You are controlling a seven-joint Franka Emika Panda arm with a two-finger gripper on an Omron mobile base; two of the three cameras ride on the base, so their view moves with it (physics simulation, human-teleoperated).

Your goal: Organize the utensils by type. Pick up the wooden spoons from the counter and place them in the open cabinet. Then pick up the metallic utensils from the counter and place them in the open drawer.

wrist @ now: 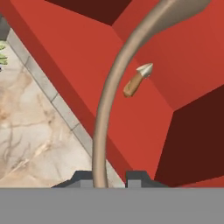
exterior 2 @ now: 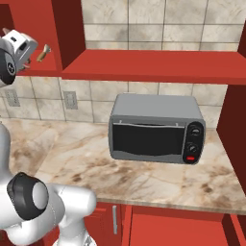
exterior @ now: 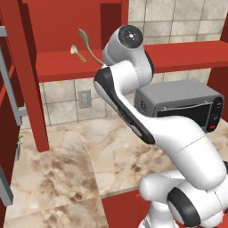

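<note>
- Right at my fingertips [wrist: 87, 178], the pale tan wooden spoon with the long curved handle [wrist: 105, 131] rises between my two dark finger tips; my gripper [wrist: 104, 177] is clenched on the lower end of that handle.
- That held spoon's long axis runs straight away from my hand, bowing over to one side near the top, with the bowl end leading into the open red wall cabinet [wrist: 87, 57]. In the left base view the same spoon [exterior: 89, 44] stands tilted above the cabinet's red shelf [exterior: 62, 67], bowl uppermost.
- Beyond it, the second small wooden spoon, pale-bowled with an orange-brown handle [wrist: 136, 81], already lies on the shelf, close to the cabinet's back wall. From my hand it sits ahead and slightly to the side of the held spoon's shaft, apart from it.
- That resting spoon's long axis lies slantwise across the shelf, bowl towards the back corner, handle towards the front edge. In the left base view it [exterior: 77, 53] lies near the back of the shelf, beside the held spoon.
- I judge the coming move to be a short advance and lowering over the shelf, then a release; the held spoon's bowl should come down clear of the resting one.
- Below, the beige marbled worktop [exterior: 67, 169] carries a grey toaster oven [exterior: 182, 104] at its back right edge.
</note>
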